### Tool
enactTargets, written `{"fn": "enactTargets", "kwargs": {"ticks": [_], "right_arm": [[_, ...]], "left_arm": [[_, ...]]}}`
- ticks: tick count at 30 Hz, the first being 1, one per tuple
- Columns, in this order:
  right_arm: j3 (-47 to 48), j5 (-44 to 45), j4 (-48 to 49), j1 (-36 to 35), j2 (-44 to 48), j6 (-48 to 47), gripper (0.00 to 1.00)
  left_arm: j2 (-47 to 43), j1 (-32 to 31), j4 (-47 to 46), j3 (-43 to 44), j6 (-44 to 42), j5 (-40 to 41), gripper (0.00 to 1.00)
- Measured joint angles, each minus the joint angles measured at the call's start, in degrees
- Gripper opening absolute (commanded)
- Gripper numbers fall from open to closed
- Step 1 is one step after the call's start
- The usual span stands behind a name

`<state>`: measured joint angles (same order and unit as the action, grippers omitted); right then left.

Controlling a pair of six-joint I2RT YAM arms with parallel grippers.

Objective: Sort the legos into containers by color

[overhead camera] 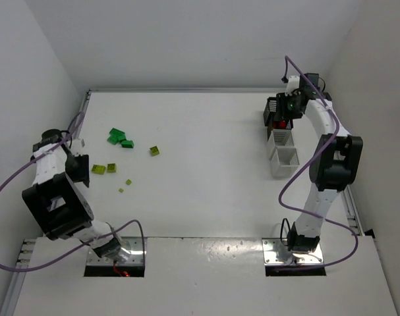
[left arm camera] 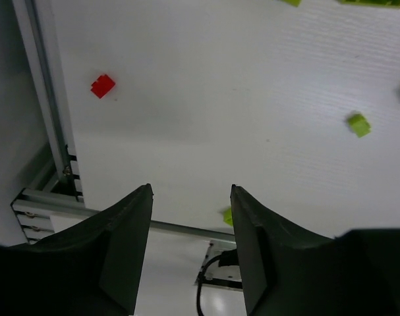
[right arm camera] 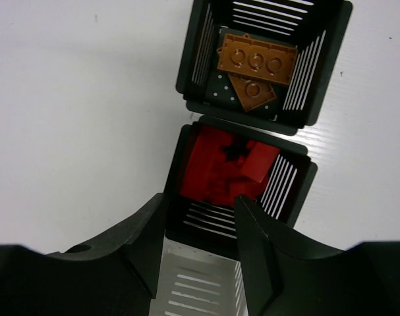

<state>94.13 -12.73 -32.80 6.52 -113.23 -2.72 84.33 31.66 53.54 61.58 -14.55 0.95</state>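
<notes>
Red legos (right arm camera: 223, 172) are sitting in 1 black container (right arm camera: 290, 189) under the right gripper (right arm camera: 201, 204); both it and the left gripper (left arm camera: 190, 194) are gaping, empty.

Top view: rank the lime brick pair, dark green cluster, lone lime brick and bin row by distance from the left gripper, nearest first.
1. Lime brick pair, just right of the left gripper.
2. Dark green cluster, farther back.
3. Lone lime brick, toward mid-table.
4. Bin row, far right side.
</notes>
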Motion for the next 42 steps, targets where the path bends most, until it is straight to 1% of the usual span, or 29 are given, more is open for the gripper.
{"fn": "enactTargets", "kwargs": {"ticks": [2, 6, 9, 13, 14, 15, 18, 20, 25, 31, 36, 38, 42], "right_arm": [[0.0, -0.55, -0.07, -0.26, 0.0, 0.0, 0.47], [-0.02, -1.36, -0.22, -0.81, 0.11, -0.04, 0.48], [-0.02, -1.53, -0.24, -1.18, 0.26, -0.07, 0.48], [-0.02, -1.75, -0.26, -1.79, 0.35, -0.17, 0.48], [-0.04, -1.84, -0.24, -1.88, 0.35, -0.26, 0.48], [-0.11, -1.88, -0.24, -2.14, 0.37, -0.33, 0.48], [-0.81, -1.99, -0.31, -2.64, 0.79, -0.5, 0.48], [-1.2, -2.12, -0.28, -2.93, 1.2, -0.61, 0.48], [-2.62, -2.25, -0.33, -3.48, 3.1, -1.25, 0.48], [-4.02, -2.23, -0.37, -3.56, 5.31, -2.03, 0.48], [-4.46, -1.9, -0.46, -3.56, 5.73, -2.27, 0.55], [-4.52, -1.81, -0.44, -3.56, 5.73, -2.29, 0.57], [-4.55, -1.7, -0.44, -3.56, 5.73, -2.32, 0.57]], "left_arm": [[0.48, 2.05, -0.02, -0.17, -2.97, -0.04, 0.6], [3.3, 6.34, -0.07, -0.17, -10.99, -0.33, 0.6], [5.81, 8.2, -0.04, -0.04, -16.59, -0.31, 0.6], [8.98, 9.27, 0.02, 1.81, -23.19, -0.57, 0.54], [9.68, 9.4, -0.02, 2.6, -24.59, -0.81, 0.54], [10.38, 9.44, -0.11, 3.41, -26.03, -1.18, 0.5], [12.5, 9.49, -1.16, 5.73, -29.44, -2.23, 0.46], [14.38, 9.6, -1.66, 7.48, -31.45, -2.82, 0.45], [19.21, 9.84, -2.45, 10.16, -34.42, -3.69, 0.45], [21.55, 9.86, -2.23, 10.29, -36.24, -4.76, 0.45], [22.56, 9.86, -2.34, 10.29, -36.54, -5.03, 0.45], [22.82, 9.88, -2.45, 10.29, -36.65, -5.22, 0.45], [22.93, 9.92, -2.54, 10.25, -36.74, -5.53, 0.43]]}}
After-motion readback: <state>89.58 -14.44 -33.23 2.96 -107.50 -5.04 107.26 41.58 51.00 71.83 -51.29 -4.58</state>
